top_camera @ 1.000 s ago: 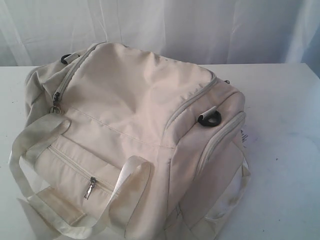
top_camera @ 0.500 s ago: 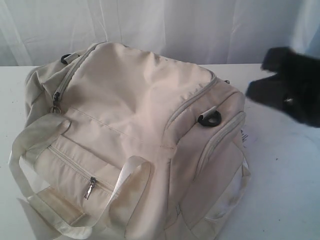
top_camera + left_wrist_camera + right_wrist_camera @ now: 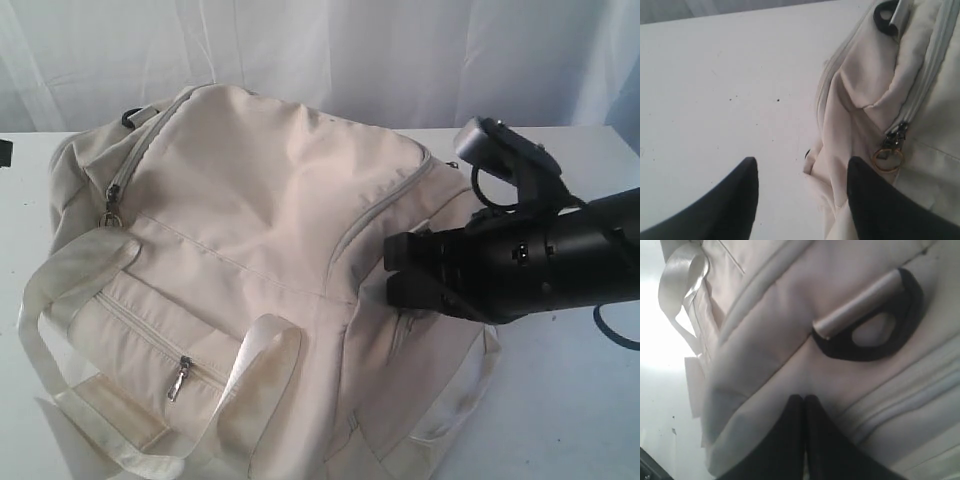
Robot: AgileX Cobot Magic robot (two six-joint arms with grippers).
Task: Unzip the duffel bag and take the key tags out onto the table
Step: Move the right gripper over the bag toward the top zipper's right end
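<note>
The cream-white duffel bag (image 3: 260, 200) lies zipped shut on the white table (image 3: 570, 400). My right gripper (image 3: 390, 272) is at the bag's right end and hides the strap ring there in the exterior view. In the right wrist view its jaws (image 3: 804, 399) are shut, tips against the fabric just below the black strap ring (image 3: 875, 335). My left gripper (image 3: 802, 167) hangs open over the table (image 3: 715, 75) beside the bag's left end (image 3: 865, 90), near the main zipper pull (image 3: 895, 137) with its gold ring (image 3: 887, 159). The key tags are hidden.
The bag's webbing handles (image 3: 60, 290) spread toward the front edge. A front pocket has its own silver zipper pull (image 3: 180, 375). A white curtain (image 3: 400, 50) hangs behind the table. A second black strap ring (image 3: 885, 17) sits at the bag's left end.
My right arm has come in from the right edge and reached the bag's right end, now covering the black strap ring there. The bag has not moved.
</note>
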